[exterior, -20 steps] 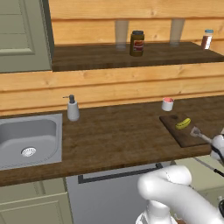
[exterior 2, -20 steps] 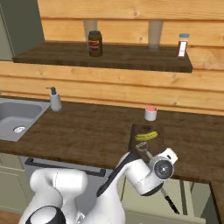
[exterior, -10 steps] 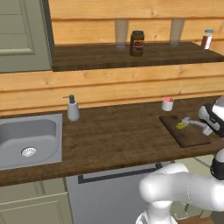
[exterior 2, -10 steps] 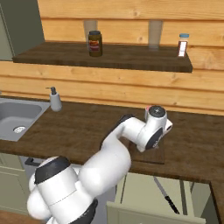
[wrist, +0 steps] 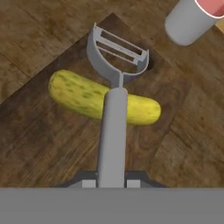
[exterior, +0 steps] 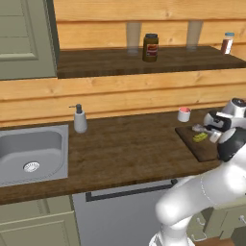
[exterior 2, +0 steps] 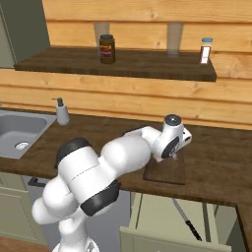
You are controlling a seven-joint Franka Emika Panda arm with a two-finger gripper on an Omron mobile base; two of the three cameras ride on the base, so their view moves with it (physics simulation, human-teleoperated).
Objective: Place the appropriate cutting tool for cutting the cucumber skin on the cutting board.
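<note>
1. Grey and Y-shaped, the peeler (wrist: 113, 109) is the cutting tool here; in the hand view its handle runs up from between the fingertips, and its blade head hangs past the cucumber (wrist: 101, 98), over the far part of the cutting board (wrist: 39, 140).
2. Pinching that handle is the gripper (wrist: 111, 183), its two tips pressed against the handle's sides at the bottom of the hand view.
3. Yellow-green and stubby, the cucumber lies flat on the board, directly under the handle and crossing it.
4. Dark brown, the board sits at the right end of the wooden countertop (exterior: 125, 153); in the left base view the gripper (exterior: 211, 130) is above the board (exterior: 199, 149) and the cucumber (exterior: 200, 137).
5. Just beyond the board's far corner stands a small grey cup with a pink top (wrist: 192, 17).
6. Risk, as I judge it: released from here, the peeler would land across the cucumber, which could roll, or the tool could tip and slide off the board edge.
7. Lowering straight down could instead press the handle into the cucumber; a shift to bare board looks safer.
</note>
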